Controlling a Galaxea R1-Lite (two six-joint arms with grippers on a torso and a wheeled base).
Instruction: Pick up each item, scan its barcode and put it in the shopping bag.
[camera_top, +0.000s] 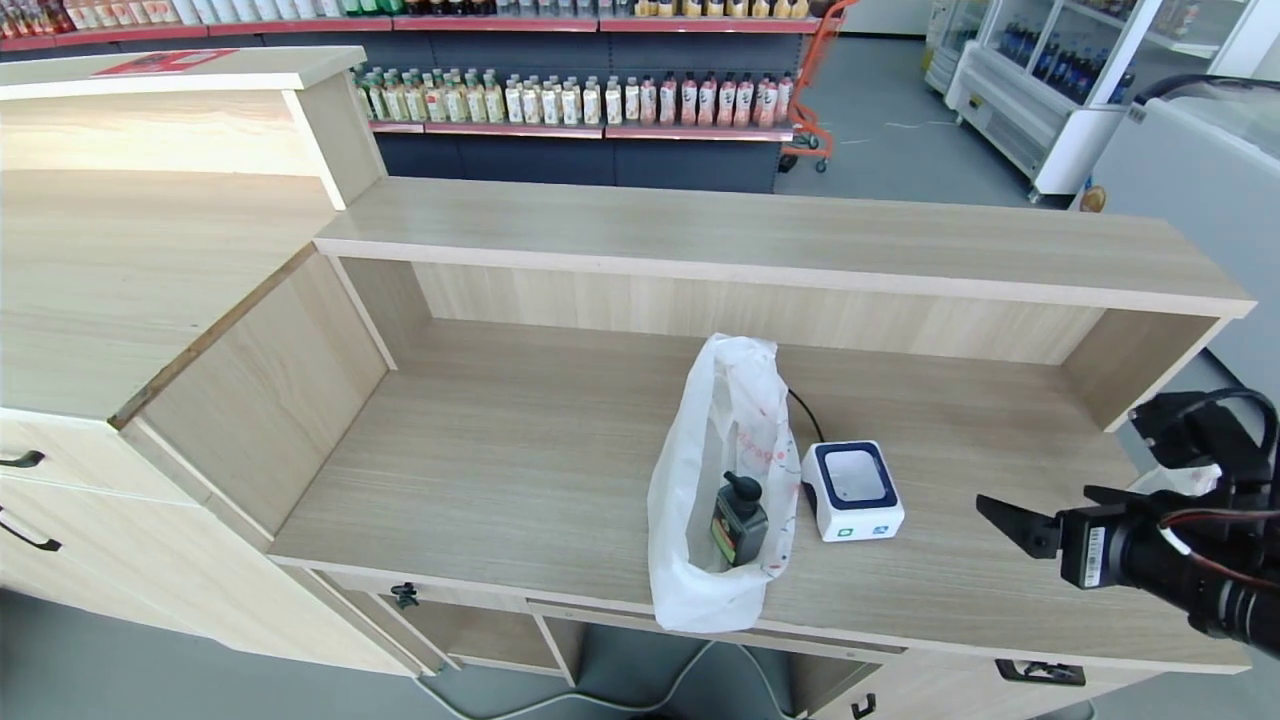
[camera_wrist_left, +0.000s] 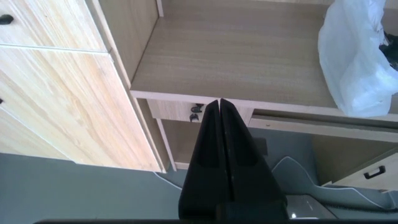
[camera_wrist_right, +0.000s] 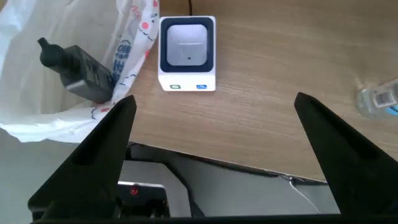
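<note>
A white plastic shopping bag stands open on the wooden counter, near its front edge. Inside it a dark pump bottle stands upright. Just right of the bag sits the white scanner with a blue-framed top. My right gripper hovers open and empty over the counter's front right, right of the scanner. A clear plastic item lies on the counter past that gripper. My left gripper is shut on nothing, out in front of and above the counter's front left edge.
The counter is a recess with a raised shelf behind and side walls left and right. A black cable runs from the scanner toward the back. Drawers and handles sit under the front edge.
</note>
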